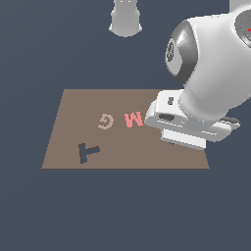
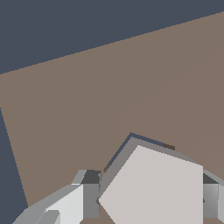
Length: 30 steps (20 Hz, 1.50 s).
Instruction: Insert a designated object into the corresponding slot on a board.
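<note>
Firstly, from the exterior view we list a flat dark blue-grey ground (image 1: pixel 122 211) filling the whole picture, with no walls or furniture to be seen. On it lies the board (image 1: pixel 73 122), a flat brown rectangle. On its face we note a tan G (image 1: pixel 105 120) near the middle, a pink M (image 1: pixel 133 119) just beside it toward the exterior view's right, and a dark T-shaped cutout (image 1: pixel 87 152) near the board's front edge, toward its front corner on the exterior view's left. The white arm (image 1: pixel 211 68) comes in from the upper corner on the exterior view's right, and its hand covers the board's end on that side. The gripper is hidden under the hand in this view, so we cannot tell its state from here. A pale grey base (image 1: pixel 126 19) stands at the far edge of the picture, well apart from the board.

Next, from the wrist view we record the gripper (image 2: pixel 146 199) grasping the light-grey block (image 2: pixel 153 188), one grey finger (image 2: pixel 89 197) against each of two opposite sides. The block sits over the slot (image 2: pixel 117 153), of which only a dark sliver shows along the block's edges. We cannot tell how deep it sits. Bare brown board surface lies all around, with dark ground beyond the board's edge.
</note>
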Each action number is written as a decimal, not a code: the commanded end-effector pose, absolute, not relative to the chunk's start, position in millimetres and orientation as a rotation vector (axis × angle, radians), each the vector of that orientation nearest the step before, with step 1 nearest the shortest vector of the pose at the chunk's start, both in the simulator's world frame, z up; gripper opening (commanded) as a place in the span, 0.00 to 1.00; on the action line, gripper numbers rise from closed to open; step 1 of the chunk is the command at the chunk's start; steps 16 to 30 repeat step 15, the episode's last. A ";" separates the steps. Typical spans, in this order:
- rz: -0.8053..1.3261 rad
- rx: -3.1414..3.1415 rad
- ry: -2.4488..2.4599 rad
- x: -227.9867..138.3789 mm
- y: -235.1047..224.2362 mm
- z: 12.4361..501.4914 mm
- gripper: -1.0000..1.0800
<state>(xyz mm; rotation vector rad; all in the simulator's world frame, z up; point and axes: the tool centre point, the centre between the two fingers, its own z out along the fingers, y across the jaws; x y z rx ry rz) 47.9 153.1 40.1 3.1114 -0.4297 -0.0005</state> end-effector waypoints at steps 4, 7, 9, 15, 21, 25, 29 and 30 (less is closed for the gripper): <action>-0.001 3.112 -0.431 47.8 152.0 31.2 0.00; -0.001 3.112 -0.431 47.8 151.9 30.6 0.96; -0.001 3.112 -0.431 47.8 151.9 30.6 0.96; -0.001 3.112 -0.431 47.8 151.9 30.6 0.96; -0.001 3.112 -0.431 47.8 151.9 30.6 0.96; -0.001 3.112 -0.431 47.8 151.9 30.6 0.96; -0.001 3.112 -0.431 47.8 151.9 30.6 0.96; -0.001 3.112 -0.431 47.8 151.9 30.6 0.96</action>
